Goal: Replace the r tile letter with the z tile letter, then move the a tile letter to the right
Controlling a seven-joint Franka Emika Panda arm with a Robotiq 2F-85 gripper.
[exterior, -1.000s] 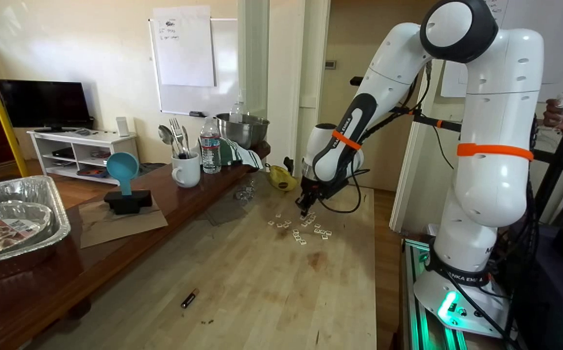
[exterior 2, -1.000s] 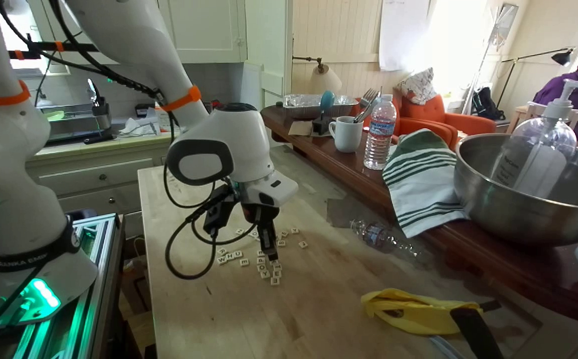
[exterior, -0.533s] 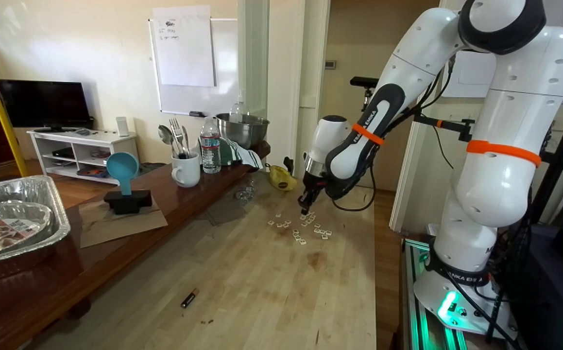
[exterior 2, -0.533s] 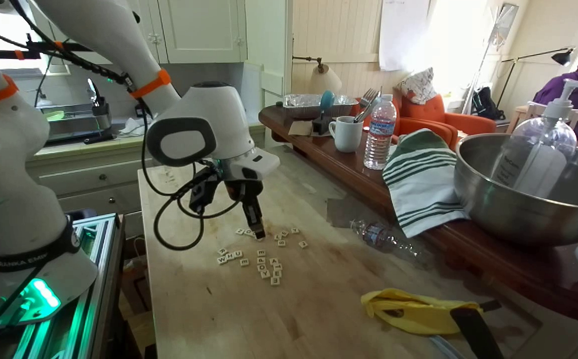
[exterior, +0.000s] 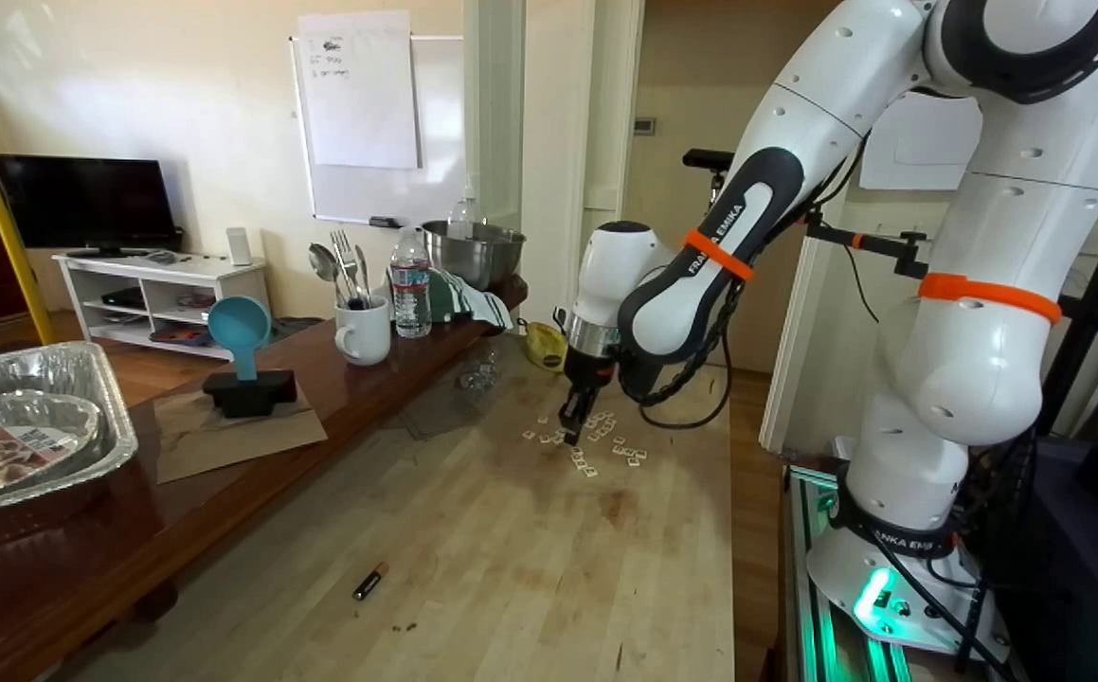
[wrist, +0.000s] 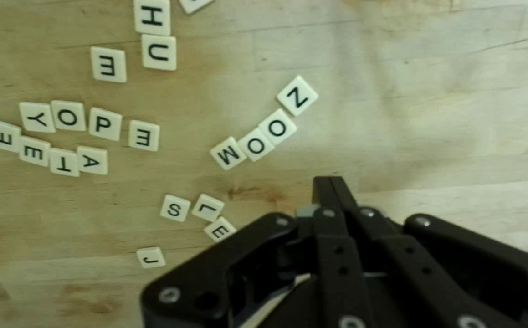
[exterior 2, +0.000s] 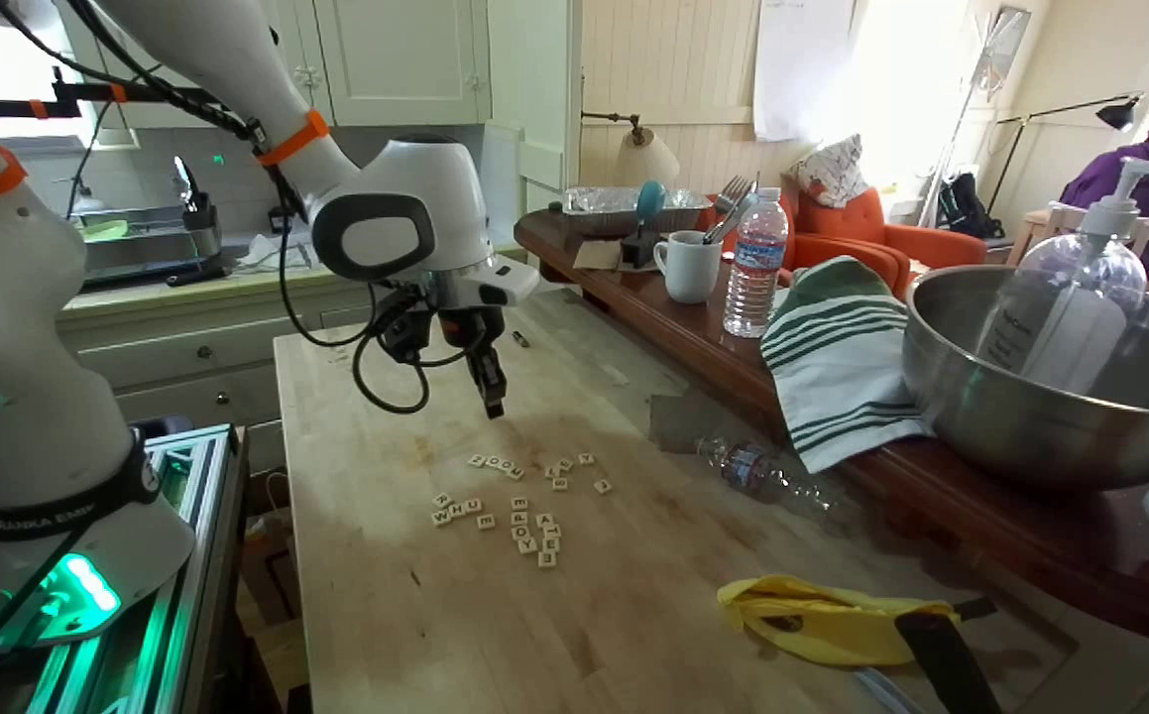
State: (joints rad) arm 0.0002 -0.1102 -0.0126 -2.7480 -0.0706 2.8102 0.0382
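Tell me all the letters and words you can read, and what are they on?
"ZOOM": slanted tile row
"EPOY": upper tile row, wrist view
"ATEE": lower tile row, wrist view
"WHU": tile trio
"A" (blurry): neighbouring tile
"E": single tile
"S", "L", "E": tile cluster
"J": lone tile
"Y": outlying tile
"FRANKA EMIKA": forearm, partly under an orange band
"FRANKA EMI…": base collar
Too small or blurred: bottle label, soap label, paper's handwriting
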